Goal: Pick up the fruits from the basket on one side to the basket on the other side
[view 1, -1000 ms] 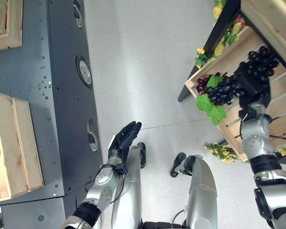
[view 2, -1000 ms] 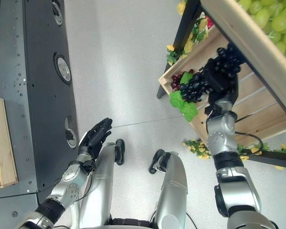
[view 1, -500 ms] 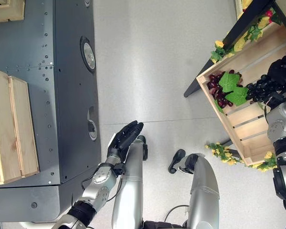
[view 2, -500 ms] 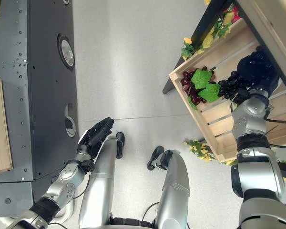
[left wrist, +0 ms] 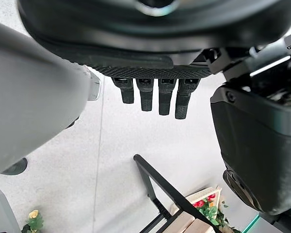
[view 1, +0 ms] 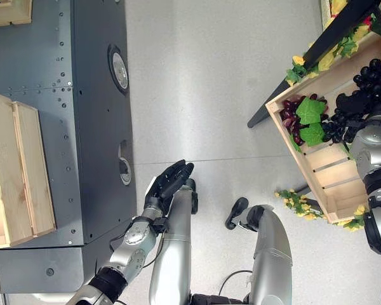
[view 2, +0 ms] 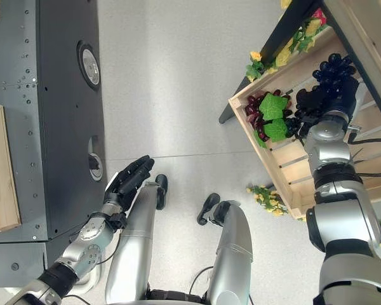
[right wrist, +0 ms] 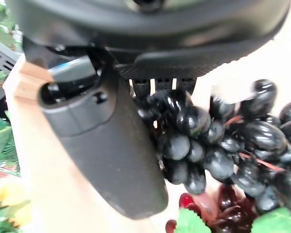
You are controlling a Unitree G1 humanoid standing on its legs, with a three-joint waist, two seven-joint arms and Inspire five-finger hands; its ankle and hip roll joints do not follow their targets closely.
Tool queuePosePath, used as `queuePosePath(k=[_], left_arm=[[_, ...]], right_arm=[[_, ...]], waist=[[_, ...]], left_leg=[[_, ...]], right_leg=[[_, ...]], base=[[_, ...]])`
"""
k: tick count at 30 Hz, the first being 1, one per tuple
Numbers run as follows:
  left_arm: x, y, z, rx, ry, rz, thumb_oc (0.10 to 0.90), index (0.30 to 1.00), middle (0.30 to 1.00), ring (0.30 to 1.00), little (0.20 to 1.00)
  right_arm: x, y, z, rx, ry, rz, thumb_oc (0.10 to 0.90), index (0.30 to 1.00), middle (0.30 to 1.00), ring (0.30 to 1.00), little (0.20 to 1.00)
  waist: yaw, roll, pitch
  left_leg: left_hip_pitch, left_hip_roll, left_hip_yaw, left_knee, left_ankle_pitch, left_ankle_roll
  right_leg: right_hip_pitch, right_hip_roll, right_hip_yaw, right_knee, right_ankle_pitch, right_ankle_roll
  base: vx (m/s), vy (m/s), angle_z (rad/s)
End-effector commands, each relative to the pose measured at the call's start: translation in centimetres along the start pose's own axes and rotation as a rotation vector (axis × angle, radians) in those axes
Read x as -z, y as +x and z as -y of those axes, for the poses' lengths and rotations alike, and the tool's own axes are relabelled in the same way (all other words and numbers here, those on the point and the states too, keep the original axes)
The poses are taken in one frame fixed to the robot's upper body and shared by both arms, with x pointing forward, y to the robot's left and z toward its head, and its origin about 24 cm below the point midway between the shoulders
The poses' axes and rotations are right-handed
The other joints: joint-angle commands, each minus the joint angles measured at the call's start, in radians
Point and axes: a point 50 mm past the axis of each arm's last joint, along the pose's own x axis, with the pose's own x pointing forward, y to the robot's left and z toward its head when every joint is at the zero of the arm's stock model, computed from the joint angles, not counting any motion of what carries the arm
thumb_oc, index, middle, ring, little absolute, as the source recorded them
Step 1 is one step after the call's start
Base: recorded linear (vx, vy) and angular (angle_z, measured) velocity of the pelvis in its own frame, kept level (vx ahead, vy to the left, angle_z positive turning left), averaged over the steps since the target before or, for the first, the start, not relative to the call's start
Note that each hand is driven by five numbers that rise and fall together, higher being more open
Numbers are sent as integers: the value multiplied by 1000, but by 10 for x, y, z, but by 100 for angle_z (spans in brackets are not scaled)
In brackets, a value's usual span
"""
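My right hand (view 2: 327, 101) had its fingers curled round the black grapes (right wrist: 218, 141), holding the bunch over the crate (view 1: 324, 175) at my right, where red grapes (view 1: 291, 117) lay under leaves. My left hand (view 1: 167, 186) hung flat and empty near the cabinet (view 1: 89, 127). I judged the placing nearly done: my right hand was starting to open over the crate.

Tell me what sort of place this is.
Likely a mock fruit-stall test area: a slatted wooden crate with a dark grape bunch, fake yellow flowers and a grey metal table.
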Motion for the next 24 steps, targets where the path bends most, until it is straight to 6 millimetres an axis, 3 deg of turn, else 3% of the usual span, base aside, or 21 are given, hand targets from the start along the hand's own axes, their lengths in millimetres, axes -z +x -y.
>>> queuePosePath(k=[1,5,11,20,24], left_arm=[[-34,-2,21,117,-19,176,800,900,900,900,900],[-39,0,18,109,7,176,800,900,900,900,900],[-40,2,19,104,44,169,800,900,900,900,900],[-40,0,19,78,28,177,800,900,900,900,900],[-35,1,17,70,12,165,800,900,900,900,900]], right_arm=[[-50,16,57,148,-22,151,800,900,900,900,900],[-37,16,55,103,-24,90,800,900,900,900,900],[-30,17,57,82,0,47,800,900,900,900,900],[-28,11,38,-27,30,96,800,900,900,900,900],[-20,6,23,-120,-49,103,800,900,900,900,900]], waist=[[20,-20,-15],[25,-47,-15],[25,-62,-15],[23,-51,-15],[19,-48,-15]], left_leg=[[107,15,17,-57,-106,31],[113,19,10,-77,-102,27],[129,20,7,-95,-101,25],[189,15,26,-129,-97,22],[251,18,45,-162,-93,17]], right_leg=[[73,9,7,-137,127,-11],[87,22,-6,-163,139,-8],[107,31,-16,-183,143,-8],[159,21,-23,-196,130,-10],[214,16,-26,-214,119,-9]], base=[[-8,-49,-2],[-2,-56,-3],[-1,-29,1],[1,5,0],[25,39,0]])
